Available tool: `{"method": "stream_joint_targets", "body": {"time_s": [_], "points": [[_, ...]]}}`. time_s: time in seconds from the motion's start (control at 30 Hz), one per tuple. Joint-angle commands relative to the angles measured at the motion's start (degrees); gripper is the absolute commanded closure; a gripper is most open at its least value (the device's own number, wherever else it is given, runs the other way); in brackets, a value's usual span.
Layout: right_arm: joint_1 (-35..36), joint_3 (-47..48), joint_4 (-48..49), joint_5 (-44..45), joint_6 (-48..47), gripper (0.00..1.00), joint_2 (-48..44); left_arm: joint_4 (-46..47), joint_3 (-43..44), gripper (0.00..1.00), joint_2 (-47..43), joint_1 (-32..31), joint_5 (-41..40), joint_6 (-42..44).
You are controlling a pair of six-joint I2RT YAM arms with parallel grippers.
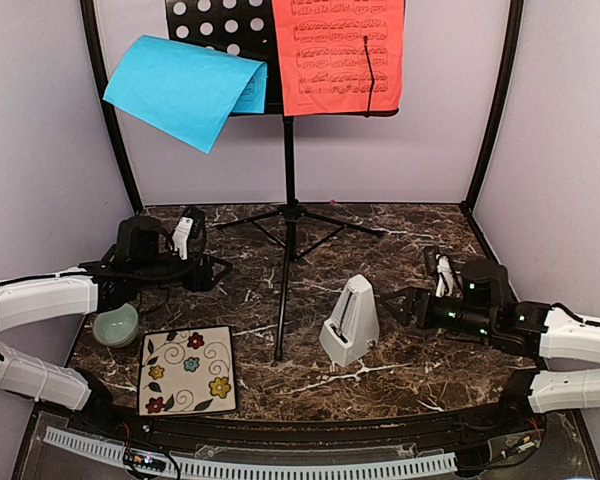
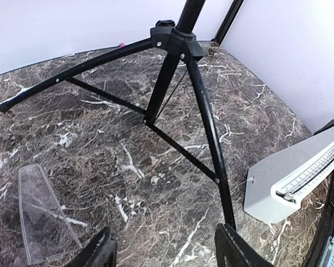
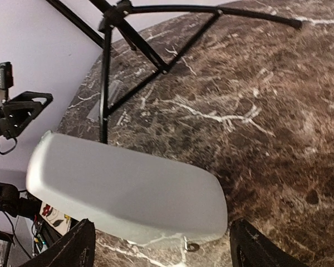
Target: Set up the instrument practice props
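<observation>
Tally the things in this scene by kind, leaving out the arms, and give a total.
Music stand: 1
Music sheets: 2, the blue sheet and the red sheet
Metronome: 1
Floral tile: 1
Green bowl: 1
Clear plastic piece: 1
Total: 7

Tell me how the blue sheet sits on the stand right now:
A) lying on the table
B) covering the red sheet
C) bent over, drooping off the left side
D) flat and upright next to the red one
C: in the top view the blue sheet curls forward and hangs off the left side of the music stand, while the red sheet lies flat against the stand's right side.
</observation>
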Motion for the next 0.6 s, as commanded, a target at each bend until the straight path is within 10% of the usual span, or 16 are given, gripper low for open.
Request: {"method": "stream_joint_targets", "body": {"time_s": [0.0, 0.57], "points": [[-0.6, -4.9, -4.5, 2.9, 5.0, 0.21, -1.1, 3.9, -1.1, 0.38, -0.4, -0.8, 1.3, 1.0], [-0.8, -6.7, 14.7, -1.2, 5.3, 0.65, 22.9, 4.1, -0.8, 0.42, -2.2, -1.6, 0.5, 1.4]]}}
